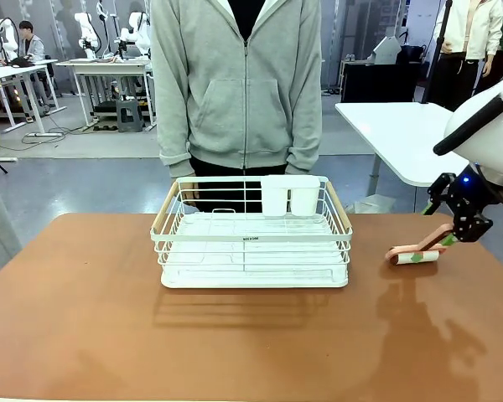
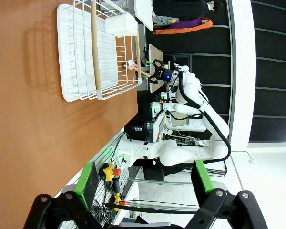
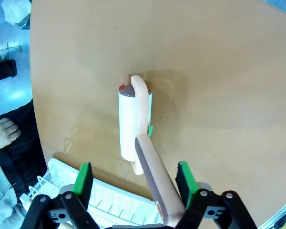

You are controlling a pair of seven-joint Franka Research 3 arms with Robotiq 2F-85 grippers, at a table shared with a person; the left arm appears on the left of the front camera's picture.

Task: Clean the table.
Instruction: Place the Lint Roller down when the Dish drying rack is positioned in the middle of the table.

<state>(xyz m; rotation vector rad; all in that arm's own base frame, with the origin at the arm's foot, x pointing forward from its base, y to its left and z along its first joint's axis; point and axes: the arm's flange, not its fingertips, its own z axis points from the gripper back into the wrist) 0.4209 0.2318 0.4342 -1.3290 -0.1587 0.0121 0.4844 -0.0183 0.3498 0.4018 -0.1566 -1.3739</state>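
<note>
Broad reddish-brown table [image 1: 109, 335] spreads bare toward the near edge, matte and smooth, so a roller should glide over it easily. At the middle of the far edge stands a white wire dish rack [image 1: 253, 239] with wooden handles and a white cup holder [image 1: 289, 197] at its back; it looks light but bulky, and any sweep across the top must go around it. A person in a grey hoodie [image 1: 239, 84] stands just behind the far edge. Near the right edge lies a lint roller [image 1: 417, 254], head on the table, pink handle slanting up; it looks light and stiff, and the handle is probably the place to grip. The right gripper [image 3: 133, 179] has its jaws spread either side of that handle, not clamping it. The left gripper [image 2: 145, 179] hangs open and empty beyond the table's left side.
</note>
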